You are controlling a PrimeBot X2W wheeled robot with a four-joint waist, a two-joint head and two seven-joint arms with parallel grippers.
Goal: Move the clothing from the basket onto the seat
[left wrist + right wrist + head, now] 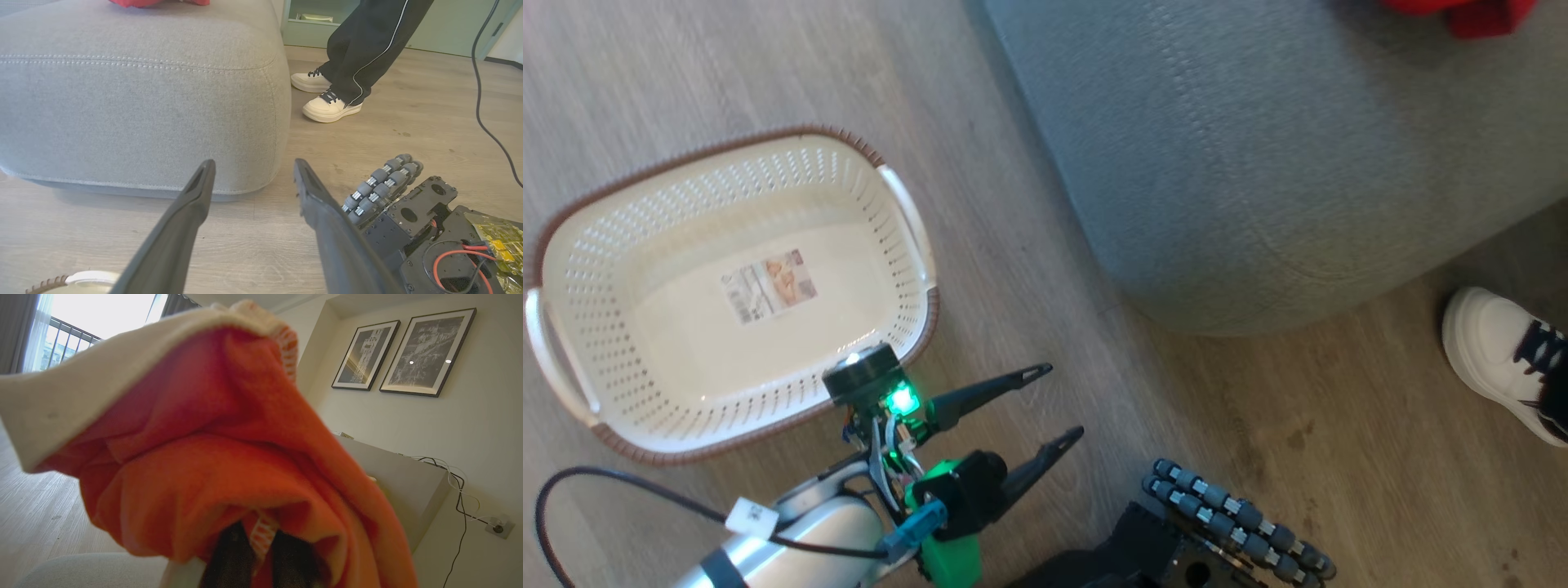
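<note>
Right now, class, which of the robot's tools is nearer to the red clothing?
Right. The right tool is shut on the clothing; the left tool is open beside the basket, touching no clothing.

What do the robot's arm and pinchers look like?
The left gripper has two long, dark, pointy fingers. Behind them glows a green light, with a bright green block and a blue plug. The forearm is shiny silver, with a black cable wearing a white tag.
</note>
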